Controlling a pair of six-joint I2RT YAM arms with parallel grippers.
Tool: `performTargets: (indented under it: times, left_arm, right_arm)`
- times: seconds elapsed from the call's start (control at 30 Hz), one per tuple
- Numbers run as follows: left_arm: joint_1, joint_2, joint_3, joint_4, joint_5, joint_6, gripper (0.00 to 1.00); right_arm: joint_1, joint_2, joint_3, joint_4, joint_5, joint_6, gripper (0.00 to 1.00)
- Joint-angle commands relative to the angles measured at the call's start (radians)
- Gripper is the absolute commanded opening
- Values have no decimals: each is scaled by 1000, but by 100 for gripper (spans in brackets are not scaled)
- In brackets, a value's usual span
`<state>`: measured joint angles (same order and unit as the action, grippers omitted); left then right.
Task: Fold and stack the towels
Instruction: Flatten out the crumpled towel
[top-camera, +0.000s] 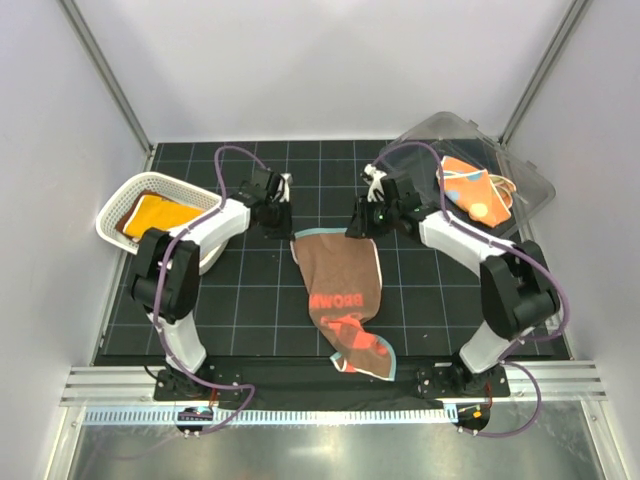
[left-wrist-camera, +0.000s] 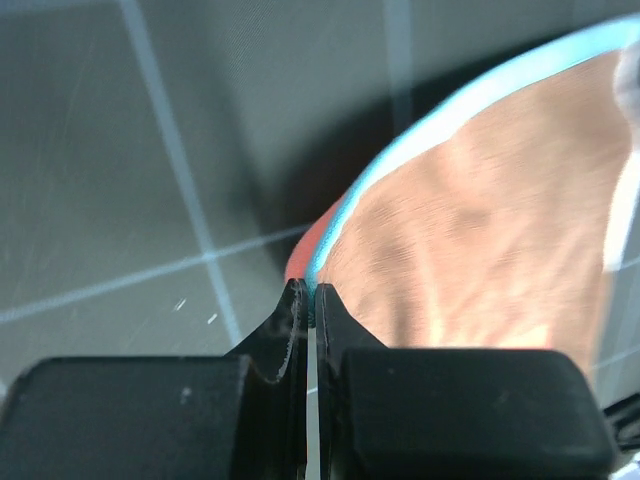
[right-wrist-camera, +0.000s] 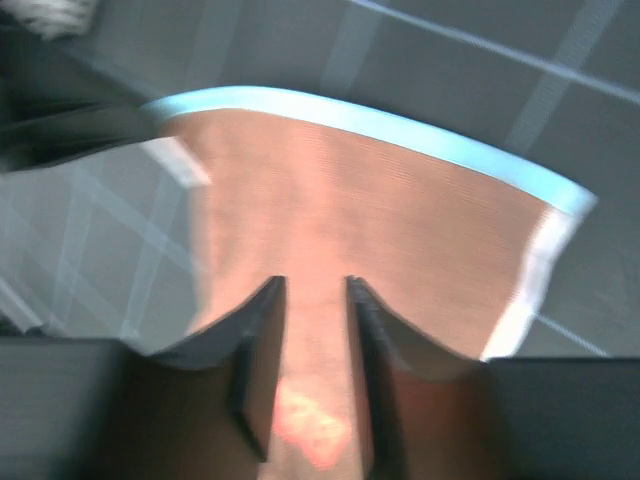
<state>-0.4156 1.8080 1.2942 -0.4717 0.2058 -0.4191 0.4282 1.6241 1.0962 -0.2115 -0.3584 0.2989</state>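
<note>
On the black tabletop (top-camera: 250, 300) the brown towel (top-camera: 340, 280) lies in the middle, its far left corner pinched tight in the left tool (left-wrist-camera: 308, 292), while the right tool (right-wrist-camera: 315, 285) hangs open over its far edge.

Left arm (top-camera: 218, 224) and right arm (top-camera: 452, 236): white shells, black joints | cables (top-camera: 232, 150): purple, looped beside each arm | bases (top-camera: 186, 381): black plates | fingers (left-wrist-camera: 284, 345): black, tapered | right wrist: green light (top-camera: 376, 212)
</note>
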Motion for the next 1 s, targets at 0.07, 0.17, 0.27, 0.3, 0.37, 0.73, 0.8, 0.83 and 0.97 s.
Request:
performTargets:
  times: [0.07, 0.17, 0.27, 0.3, 0.37, 0.73, 0.8, 0.83, 0.97]
  left_arm:
    - [0, -50, -67, 26, -14, 26, 0]
    - [-14, -137, -79, 93, 95, 42, 0]
    - [-40, -217, -72, 130, 180, 95, 0]
    - [-41, -231, -78, 130, 210, 108, 0]
    - [-42, -263, -125, 139, 288, 149, 0]
    - [-42, -285, -96, 85, 334, 269, 0]
    - [-42, -271, -63, 55, 330, 299, 0]
    - [-43, -265, -50, 41, 322, 310, 0]
    - [-41, -233, -9, -8, 265, 345, 0]
  right_arm:
    - [-34, 78, 37, 61, 153, 28, 45]
    - [-46, 83, 116, -12, 124, 14, 54]
    - [-63, 14, 81, 29, -53, -85, 74]
    - [-78, 4, 73, 32, -161, -124, 87]
    - [-80, 11, 89, -20, -319, -264, 95]
    - [-80, 282, 370, -119, -709, -630, 98]
    - [-74, 370, 475, -195, -766, -703, 98]
    - [-72, 397, 510, -294, -807, -783, 97]
    - [-68, 543, 655, -550, -846, -1019, 95]
